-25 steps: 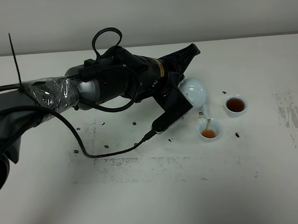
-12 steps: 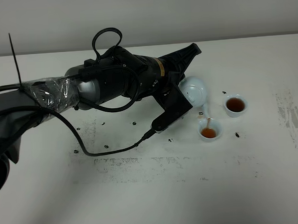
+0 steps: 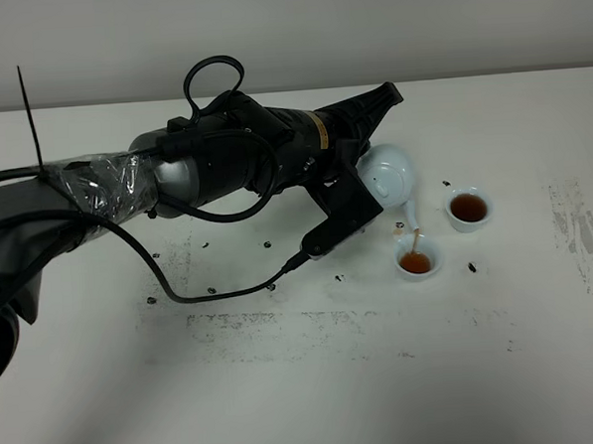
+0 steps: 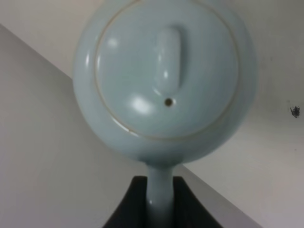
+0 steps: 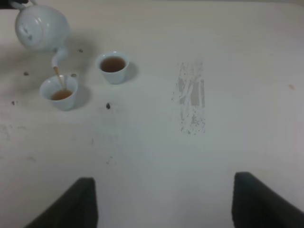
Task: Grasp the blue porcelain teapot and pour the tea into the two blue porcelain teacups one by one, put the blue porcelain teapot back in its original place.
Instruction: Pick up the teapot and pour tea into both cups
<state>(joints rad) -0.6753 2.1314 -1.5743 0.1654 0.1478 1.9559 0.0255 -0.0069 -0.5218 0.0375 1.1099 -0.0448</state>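
The left arm (image 3: 224, 166) reaches across the white table (image 3: 315, 380) from the left, and the left gripper (image 3: 357, 144) has its jaws clamped on the handle of the blue porcelain teapot (image 3: 388, 172), which hangs off the table, tipped forward with its short spout pointing down. A thin amber stream of tea (image 3: 414, 244) runs from the spout into the nearer teacup (image 3: 418, 259), which sits just below the pot and holds a shallow brown pool. The farther teacup (image 3: 468, 209) stands a little to the right and farther back, apart from its twin, and is already filled with darker tea. From the left wrist camera the pot's lid (image 4: 166, 71) fills the view, its oblong knob and small vent hole plain to see, with the pale handle running down between the dark fingers (image 4: 190, 209). The right gripper (image 5: 164, 202) hangs over bare table on the right, well away from the cups, its two dark fingers set wide apart with nothing between them. Grey scuff marks (image 3: 576, 232) smudge the tabletop to the right of the cups, and small dark specks (image 3: 210, 286) lie scattered under the arm.
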